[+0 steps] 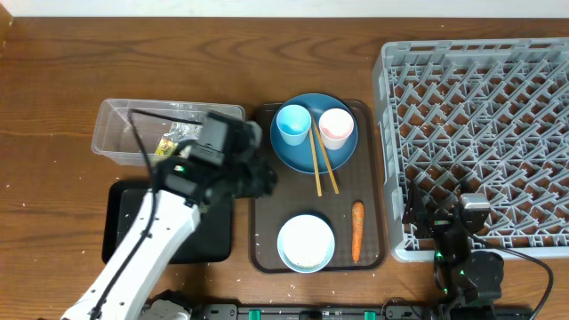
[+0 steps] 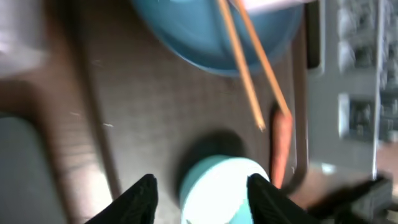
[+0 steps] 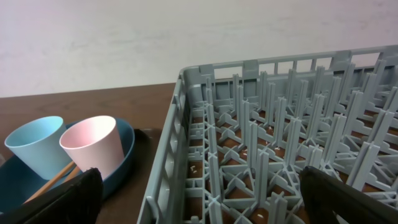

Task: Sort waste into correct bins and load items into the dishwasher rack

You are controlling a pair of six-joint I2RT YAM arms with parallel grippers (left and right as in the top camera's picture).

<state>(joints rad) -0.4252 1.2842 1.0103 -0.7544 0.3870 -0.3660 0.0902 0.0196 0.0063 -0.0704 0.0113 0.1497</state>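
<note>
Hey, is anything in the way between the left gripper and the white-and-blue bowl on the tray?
Nothing visible. The bowl sits just ahead of the part-open left gripper, with only bare brown tray between them. The carrot lies beyond the bowl, off the path.

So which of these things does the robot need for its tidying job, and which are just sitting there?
For the job: wrapper, carrot, clear tub, black tray, blue plate, light-blue cup, pink cup, bowl, chopsticks, grey rack.
Just there: brown serving tray, wooden table.
</note>
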